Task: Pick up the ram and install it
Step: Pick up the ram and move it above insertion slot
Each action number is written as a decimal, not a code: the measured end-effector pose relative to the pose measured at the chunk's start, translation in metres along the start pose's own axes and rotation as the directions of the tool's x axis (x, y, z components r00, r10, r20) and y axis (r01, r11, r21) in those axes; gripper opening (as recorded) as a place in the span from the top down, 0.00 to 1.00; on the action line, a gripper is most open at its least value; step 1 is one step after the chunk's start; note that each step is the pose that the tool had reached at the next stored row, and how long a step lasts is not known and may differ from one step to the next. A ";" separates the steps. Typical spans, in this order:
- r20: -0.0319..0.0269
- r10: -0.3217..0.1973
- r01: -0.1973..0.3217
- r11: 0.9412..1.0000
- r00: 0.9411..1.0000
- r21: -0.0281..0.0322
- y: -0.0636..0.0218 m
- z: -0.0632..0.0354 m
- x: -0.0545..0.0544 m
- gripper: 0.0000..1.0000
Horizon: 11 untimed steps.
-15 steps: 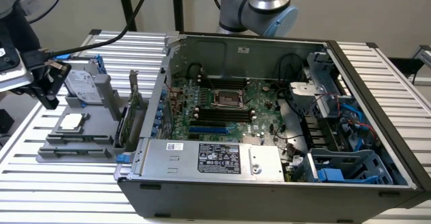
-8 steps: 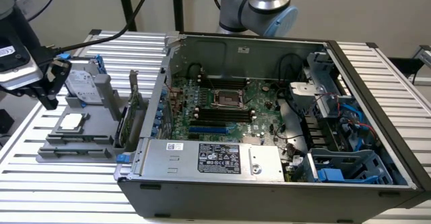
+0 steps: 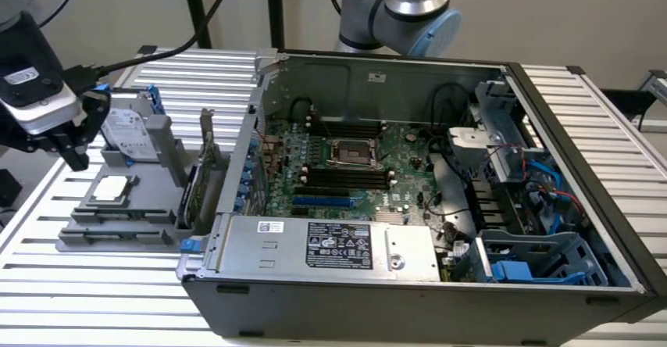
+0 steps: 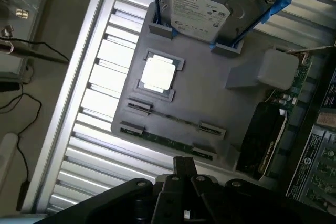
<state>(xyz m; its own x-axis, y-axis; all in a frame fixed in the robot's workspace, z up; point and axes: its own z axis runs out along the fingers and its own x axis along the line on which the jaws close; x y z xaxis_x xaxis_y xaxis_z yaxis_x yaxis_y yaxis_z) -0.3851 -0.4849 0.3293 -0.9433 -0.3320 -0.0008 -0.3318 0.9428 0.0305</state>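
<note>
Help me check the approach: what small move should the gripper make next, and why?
Probably open the gripper. It is shut and empty, hovering above the grey tray, while the ram sits in the tray's slot just beyond its tips. Shut, it could not straddle the thin stick.

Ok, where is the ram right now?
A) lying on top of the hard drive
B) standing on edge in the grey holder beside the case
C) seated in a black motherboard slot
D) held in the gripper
B: the ram sits as a thin green strip in a slot of the grey holder, with the gripper hanging above it.
</note>
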 end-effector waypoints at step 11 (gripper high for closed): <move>-0.006 -0.199 0.199 0.980 0.980 -0.001 0.0000 0.0012 0.000 0.89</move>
<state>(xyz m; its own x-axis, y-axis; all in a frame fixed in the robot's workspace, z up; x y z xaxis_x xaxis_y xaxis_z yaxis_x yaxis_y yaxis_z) -0.3851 -0.4849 0.3281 -0.8583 -0.5132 -0.0008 -0.5130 0.8579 0.0305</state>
